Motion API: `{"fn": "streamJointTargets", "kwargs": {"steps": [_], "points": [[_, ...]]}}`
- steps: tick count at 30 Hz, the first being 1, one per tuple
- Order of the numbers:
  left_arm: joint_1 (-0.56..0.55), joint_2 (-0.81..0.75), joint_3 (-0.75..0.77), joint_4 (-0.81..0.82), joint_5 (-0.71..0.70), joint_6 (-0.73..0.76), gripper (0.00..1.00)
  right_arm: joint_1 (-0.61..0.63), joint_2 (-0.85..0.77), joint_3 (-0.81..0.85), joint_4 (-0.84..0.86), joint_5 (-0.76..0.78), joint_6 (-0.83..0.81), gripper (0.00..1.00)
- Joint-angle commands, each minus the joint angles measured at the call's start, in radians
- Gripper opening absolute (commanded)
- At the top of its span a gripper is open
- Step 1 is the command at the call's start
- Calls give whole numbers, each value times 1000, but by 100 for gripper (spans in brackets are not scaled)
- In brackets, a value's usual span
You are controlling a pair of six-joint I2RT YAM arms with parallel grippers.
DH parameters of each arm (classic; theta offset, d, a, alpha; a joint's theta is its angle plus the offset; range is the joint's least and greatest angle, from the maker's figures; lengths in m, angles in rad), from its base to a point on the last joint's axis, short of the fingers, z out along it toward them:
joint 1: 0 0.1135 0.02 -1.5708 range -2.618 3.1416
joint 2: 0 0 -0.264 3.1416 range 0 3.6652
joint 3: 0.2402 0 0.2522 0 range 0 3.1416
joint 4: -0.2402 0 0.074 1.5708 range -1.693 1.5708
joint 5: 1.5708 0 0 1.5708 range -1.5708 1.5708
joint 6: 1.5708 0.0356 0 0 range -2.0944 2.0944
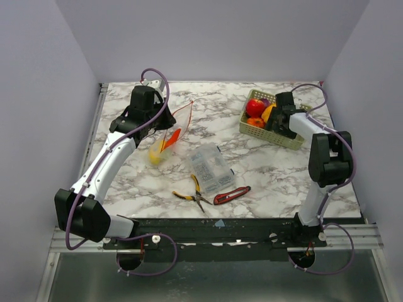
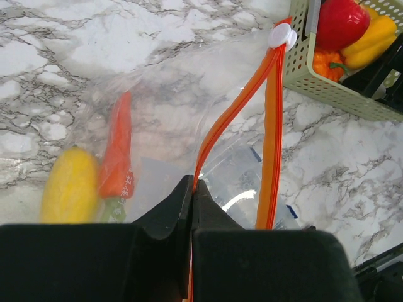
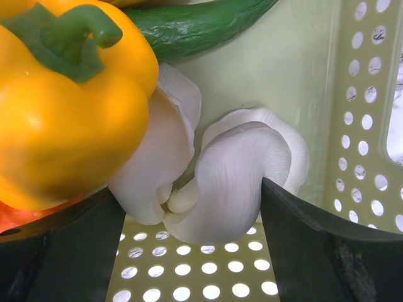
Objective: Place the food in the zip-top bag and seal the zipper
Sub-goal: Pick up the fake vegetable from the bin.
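Straddling the white mushroom point(image 3: 233, 182) in the basket point(image 3: 352, 126), my right gripper point(image 3: 192, 189) stands open, one jaw either side; my left gripper point(image 2: 192, 185) pinches the bag point(image 2: 157, 113) by its zipper point(image 2: 234, 113).

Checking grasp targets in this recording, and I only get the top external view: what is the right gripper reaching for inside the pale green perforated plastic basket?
Observer: The right gripper has its open fingers either side of a white toy mushroom cluster on the floor of the pale green perforated basket, beside a glossy yellow bell pepper.
Operator: And the other arm?
Observer: The left gripper is shut on one side of the orange-red zipper strip of the clear plastic zip-top bag; the mouth gapes.
Operator: Where is the slider?
Observer: The small white slider sits at the strip's far end from that gripper.
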Motion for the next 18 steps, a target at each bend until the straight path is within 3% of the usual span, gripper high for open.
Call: {"fn": "streamJointTargets", "kwargs": {"steps": [1, 8, 18], "points": [[7, 3, 29, -10, -41, 19, 0, 0, 30, -73, 35, -65, 34, 80], [6, 14, 38, -16, -19, 9, 0, 0, -1, -77, 28, -90, 32, 50], [6, 7, 36, -15, -16, 8, 0, 0, -69, -104, 32, -93, 19, 20]]}}
